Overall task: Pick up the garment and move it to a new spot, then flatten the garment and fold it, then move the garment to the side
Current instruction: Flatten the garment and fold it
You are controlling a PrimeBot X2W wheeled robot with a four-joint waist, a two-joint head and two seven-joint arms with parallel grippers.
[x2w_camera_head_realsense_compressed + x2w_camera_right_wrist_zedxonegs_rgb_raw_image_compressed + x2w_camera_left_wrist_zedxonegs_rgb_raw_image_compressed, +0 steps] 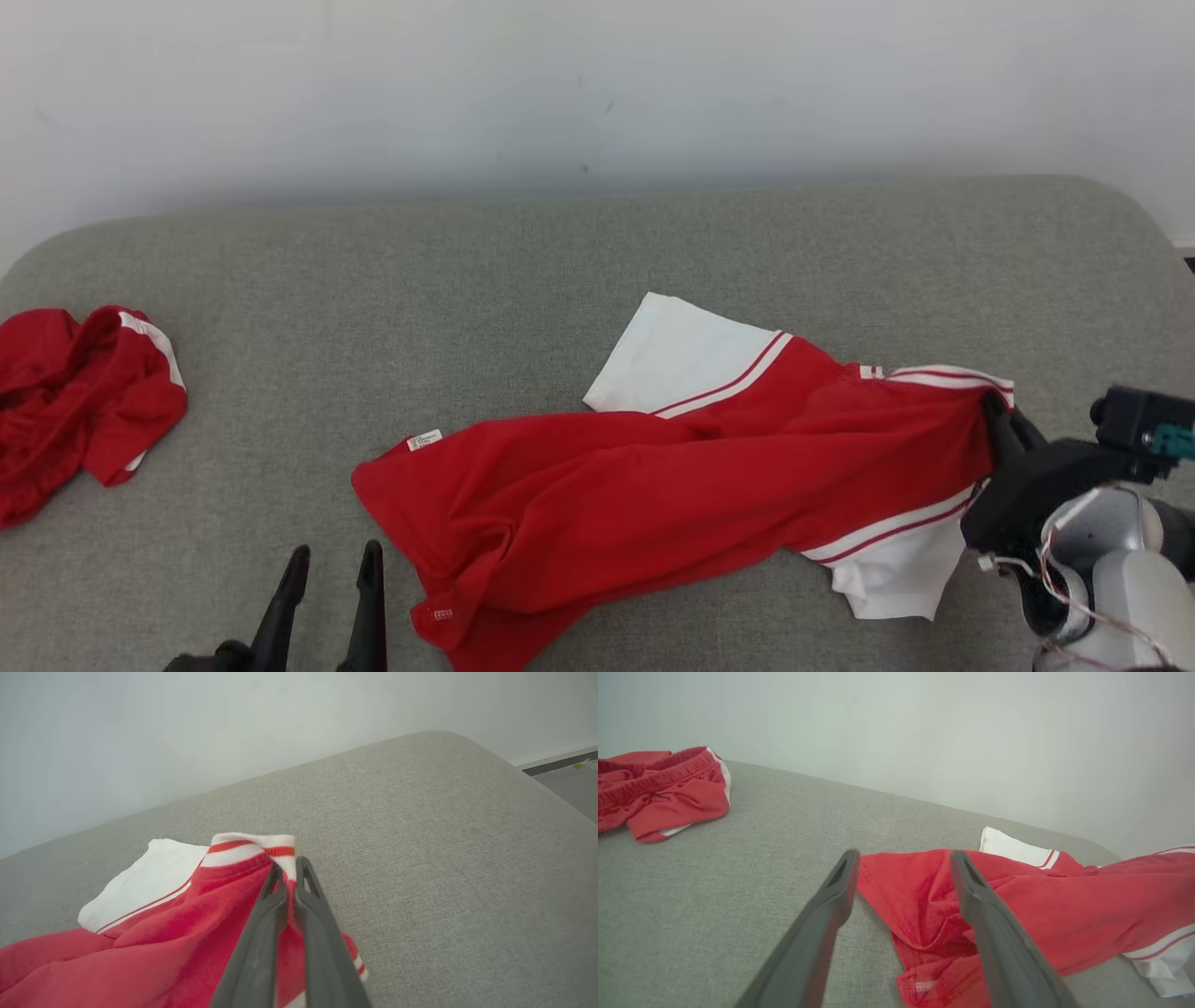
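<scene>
The right gripper (289,870) has its jaws pinched shut on a white, red-striped edge of the red T-shirt (672,485), and the shirt's body trails back from the fingertips across the grey cushion (560,271). The left gripper (903,858) holds nothing, jaws spread wide; the shirt's hem lies just ahead of its tips, toward its right finger. Well off to its left sits a crumpled red garment (75,401), perhaps shorts

Grey upholstered surface (597,261), rounded corners; plain pale wall (597,84) behind; perhaps grey floor (572,784) beyond.
</scene>
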